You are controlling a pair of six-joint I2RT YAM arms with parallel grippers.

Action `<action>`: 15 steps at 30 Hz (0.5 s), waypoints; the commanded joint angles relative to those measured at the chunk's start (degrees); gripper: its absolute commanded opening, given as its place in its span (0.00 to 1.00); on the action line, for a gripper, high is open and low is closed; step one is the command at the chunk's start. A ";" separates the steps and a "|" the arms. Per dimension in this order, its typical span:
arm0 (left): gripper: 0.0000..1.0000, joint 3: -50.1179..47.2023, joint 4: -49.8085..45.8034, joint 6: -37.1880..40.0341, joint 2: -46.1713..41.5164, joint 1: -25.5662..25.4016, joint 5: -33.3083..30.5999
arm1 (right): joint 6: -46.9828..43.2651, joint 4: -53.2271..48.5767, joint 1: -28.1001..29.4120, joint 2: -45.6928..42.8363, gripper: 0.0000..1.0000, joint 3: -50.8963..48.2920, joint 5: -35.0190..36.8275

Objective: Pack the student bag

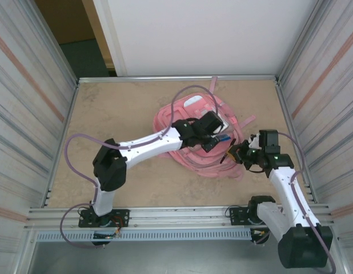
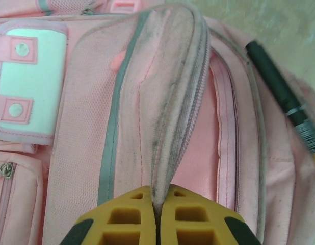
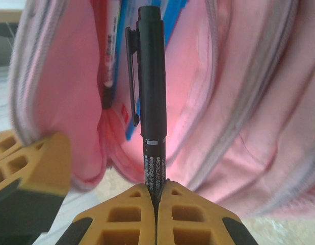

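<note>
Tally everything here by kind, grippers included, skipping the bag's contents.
Pink backpack: 1
Black pen: 1
Grippers: 2, left gripper and right gripper
Total: 4

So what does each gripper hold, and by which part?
Left gripper: the student bag, by its zippered flap. Right gripper: a black pen, by its middle.

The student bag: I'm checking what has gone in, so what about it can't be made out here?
- Top view: the left claw covers the middle of the student bag, hiding its opening.
- Right wrist view: the blue and red contents are blurred and partly behind the pen that the right claw holds, so what they are cannot be told. The pen's print is too small to read.
- Left wrist view: the pen's lower end is cut off by the right edge.
</note>
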 commanded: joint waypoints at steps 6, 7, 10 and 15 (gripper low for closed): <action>0.00 -0.19 7.20 -13.98 -6.73 7.56 27.63 | 14.89 17.11 6.95 10.03 0.00 1.86 13.05; 0.00 -0.73 8.18 -14.60 -7.02 7.93 28.24 | 13.58 16.60 8.80 12.13 0.00 3.78 14.86; 0.00 -1.16 9.13 -14.53 -7.30 8.22 28.16 | 14.16 17.31 12.71 16.93 0.02 7.17 18.53; 0.00 -1.64 9.81 -14.52 -7.30 8.65 28.19 | 18.94 23.96 14.48 23.09 0.30 7.96 14.86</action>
